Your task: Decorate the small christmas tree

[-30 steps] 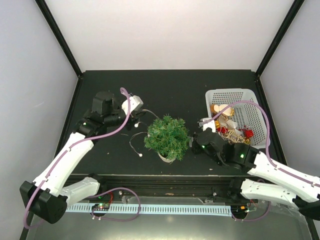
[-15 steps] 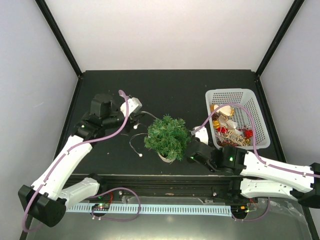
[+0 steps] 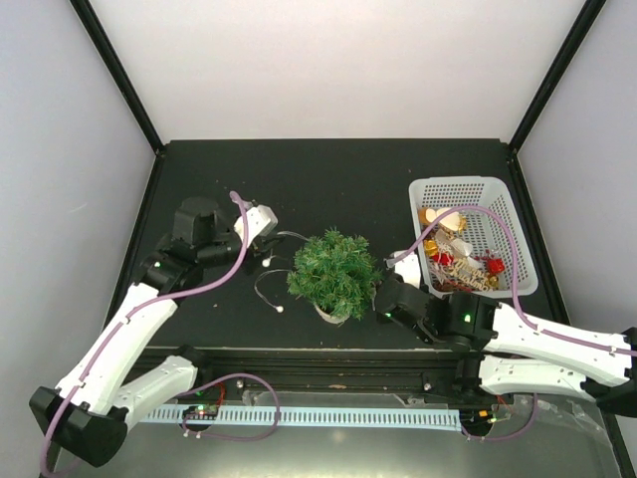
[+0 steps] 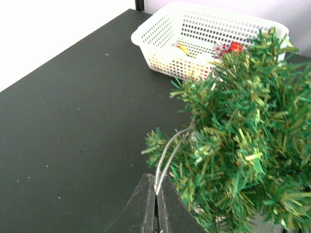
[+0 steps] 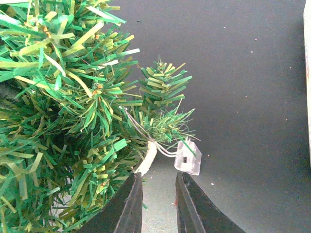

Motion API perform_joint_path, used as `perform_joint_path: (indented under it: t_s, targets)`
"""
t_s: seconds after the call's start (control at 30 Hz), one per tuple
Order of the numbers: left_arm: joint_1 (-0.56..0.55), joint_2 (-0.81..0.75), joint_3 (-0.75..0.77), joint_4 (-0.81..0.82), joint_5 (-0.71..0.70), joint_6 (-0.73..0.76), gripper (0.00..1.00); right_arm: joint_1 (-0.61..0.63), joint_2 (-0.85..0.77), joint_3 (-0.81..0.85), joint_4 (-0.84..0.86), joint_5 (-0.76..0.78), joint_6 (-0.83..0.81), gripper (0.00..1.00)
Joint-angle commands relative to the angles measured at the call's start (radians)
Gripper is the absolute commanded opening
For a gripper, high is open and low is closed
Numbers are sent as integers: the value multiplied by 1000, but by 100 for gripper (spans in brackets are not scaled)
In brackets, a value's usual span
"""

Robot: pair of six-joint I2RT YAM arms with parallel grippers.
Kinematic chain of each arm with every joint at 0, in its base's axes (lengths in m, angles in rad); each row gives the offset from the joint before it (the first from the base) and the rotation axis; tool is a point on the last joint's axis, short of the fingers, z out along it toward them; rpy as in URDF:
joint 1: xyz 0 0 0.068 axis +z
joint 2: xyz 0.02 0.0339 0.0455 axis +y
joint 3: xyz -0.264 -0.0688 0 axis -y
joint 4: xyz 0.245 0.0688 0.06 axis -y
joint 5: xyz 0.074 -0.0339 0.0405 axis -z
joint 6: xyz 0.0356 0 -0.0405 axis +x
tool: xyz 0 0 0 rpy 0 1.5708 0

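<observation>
A matte black table (image 3: 328,174) stands between plain white walls, with black posts at the far corners. One small christmas tree (image 3: 333,272) stands near the middle of the table, towards the near edge. It is bushy, with dark and lighter green needles and a white base just showing below. One white mesh basket (image 3: 468,187) of ornaments sits to its right, farther back. Thin light wires run out of the branches on the left. The left gripper (image 4: 156,196) is closed tight on some of them. The right gripper (image 5: 158,177) stands slightly parted and holds nothing, just near of a clear plastic piece (image 5: 187,158) at the tree's edge
</observation>
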Motion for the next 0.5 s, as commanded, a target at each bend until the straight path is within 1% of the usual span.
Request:
perform_joint_path:
  t_s: [0.0, 0.23, 0.47]
  targets:
    - [7, -47, -34, -37, 54, 17, 1, 8, -19, -5, 2, 42, 6, 23]
    - [5, -95, -35, -132, 115, 59, 2, 8, -51, 28, -43, 116, -1, 23]
    - [4, -85, -61, -168, 151, 66, 2, 8, -55, 93, -88, 161, -34, 24]
